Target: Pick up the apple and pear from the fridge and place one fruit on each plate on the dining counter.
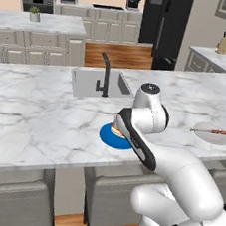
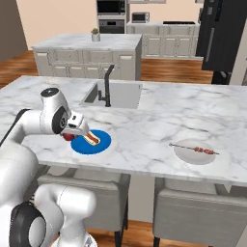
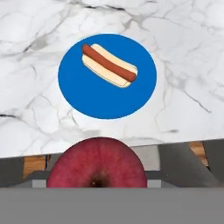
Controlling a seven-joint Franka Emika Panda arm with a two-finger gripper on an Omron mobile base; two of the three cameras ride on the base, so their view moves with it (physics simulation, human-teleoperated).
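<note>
In the hand view the apple (image 3: 96, 162) is seen clamped in the gripper (image 3: 96, 183), dimple toward the camera, poised over the dining counter (image 3: 183, 65) edge, the blue plate (image 3: 107, 76) just beyond bearing a diagonal hot dog (image 3: 109, 65).

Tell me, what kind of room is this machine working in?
Most likely a home kitchen: a marble dining counter with an inset sink, a wall oven beyond, and a tall black fridge.

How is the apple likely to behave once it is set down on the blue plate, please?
The apple looks round and glossy, so it may roll or slip when released. The blue plate appears flat, with little rim to stop it. The hot dog takes up part of the plate, leaving less room.
</note>
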